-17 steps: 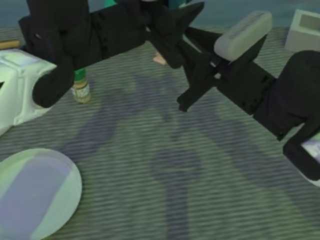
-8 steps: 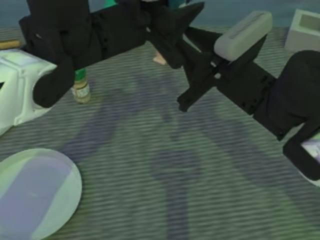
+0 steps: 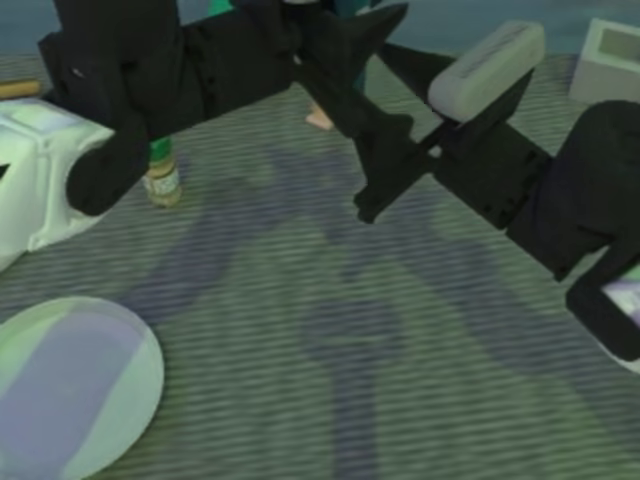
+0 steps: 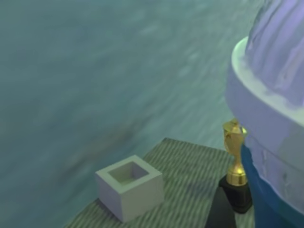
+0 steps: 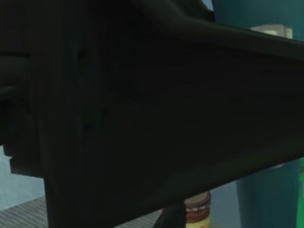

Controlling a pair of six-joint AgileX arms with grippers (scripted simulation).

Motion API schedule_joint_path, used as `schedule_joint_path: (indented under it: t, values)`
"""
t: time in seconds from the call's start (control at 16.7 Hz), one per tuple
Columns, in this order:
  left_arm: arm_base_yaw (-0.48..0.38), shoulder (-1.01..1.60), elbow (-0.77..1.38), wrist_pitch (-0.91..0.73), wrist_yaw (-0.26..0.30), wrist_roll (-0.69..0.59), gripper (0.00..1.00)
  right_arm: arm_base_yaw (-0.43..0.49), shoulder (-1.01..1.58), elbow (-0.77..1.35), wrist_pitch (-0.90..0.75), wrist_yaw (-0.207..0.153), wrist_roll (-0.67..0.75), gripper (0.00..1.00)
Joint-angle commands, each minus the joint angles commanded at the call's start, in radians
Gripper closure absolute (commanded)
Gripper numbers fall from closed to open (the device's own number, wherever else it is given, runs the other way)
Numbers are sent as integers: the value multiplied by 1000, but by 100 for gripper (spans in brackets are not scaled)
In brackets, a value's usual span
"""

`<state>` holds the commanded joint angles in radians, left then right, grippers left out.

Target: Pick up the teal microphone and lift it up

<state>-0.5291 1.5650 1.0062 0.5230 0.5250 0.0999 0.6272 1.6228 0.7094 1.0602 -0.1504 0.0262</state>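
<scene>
While both black arms crowd the upper frame, the left gripper [image 3: 345,25] at top centre seemingly clasps the teal microphone [image 4: 275,104], white-grey head, raised above the ridged grey-green table [image 3: 300,330]; right gripper [image 3: 385,170] grip untellable.

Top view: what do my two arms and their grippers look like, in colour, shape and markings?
Both arms are matte black with chunky, rounded segments. The left arm runs along the table's far edge; the right arm comes in from the right and carries a pale grey, rounded rectangular block. The right gripper has dark, angular fingers. No cables, sleeves or markings show.
</scene>
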Motion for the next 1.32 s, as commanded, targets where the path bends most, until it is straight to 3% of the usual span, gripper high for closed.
schedule_joint_path:
  t: [0.12,0.18,0.72,1.14,1.32]
  values:
    - [0,0,0,0,0,0,100,0,0,0,0,0,0,2]
    - [0,0,0,0,0,0,100,0,0,0,0,0,0,0]
    - [2,-4,2,-1,0,3,100,-2,1,-5,0,1,-2,0]
    - [136,-72,-60,-9,118,7,100,-33,-203,-237,22,-38,4,0]
    - [163,-84,-72,-12,138,8,100,-37,-238,-272,30,-47,5,0]
